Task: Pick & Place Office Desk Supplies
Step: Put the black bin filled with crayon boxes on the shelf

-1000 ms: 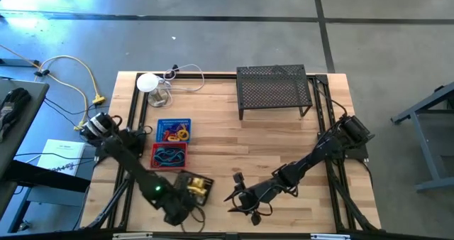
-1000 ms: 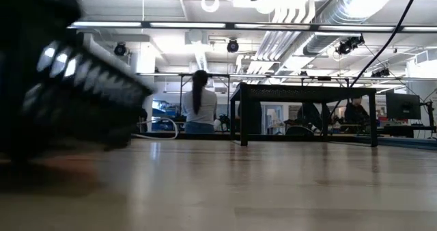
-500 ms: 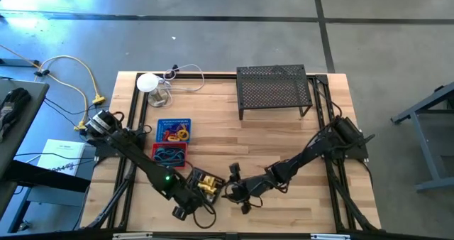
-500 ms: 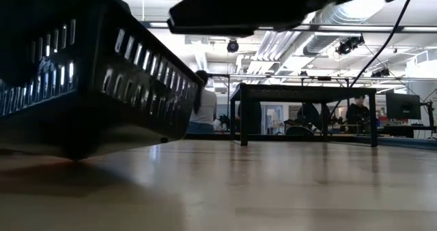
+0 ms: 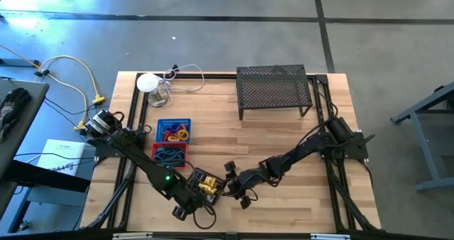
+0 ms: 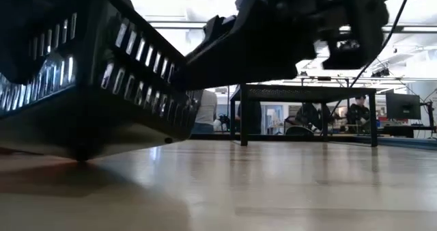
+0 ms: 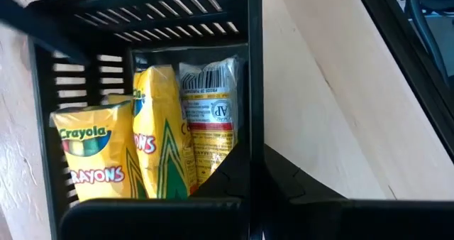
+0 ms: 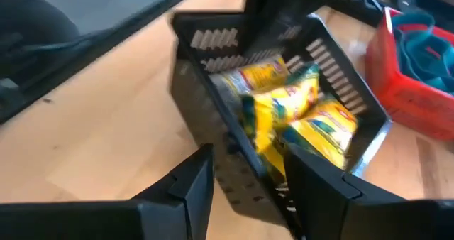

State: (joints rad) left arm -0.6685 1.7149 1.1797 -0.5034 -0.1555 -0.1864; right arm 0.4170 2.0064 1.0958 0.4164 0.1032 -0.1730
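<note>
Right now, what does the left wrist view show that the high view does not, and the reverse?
Only the left wrist view shows the print on the yellow crayon packs in the black slotted basket: the brand name and a barcode label.

Only the high view shows the whole table: the blue basket, the red basket, the black mesh shelf, the white round device, and the right gripper close beside the black basket.

Both show the black basket with yellow packs, at the left gripper.
</note>
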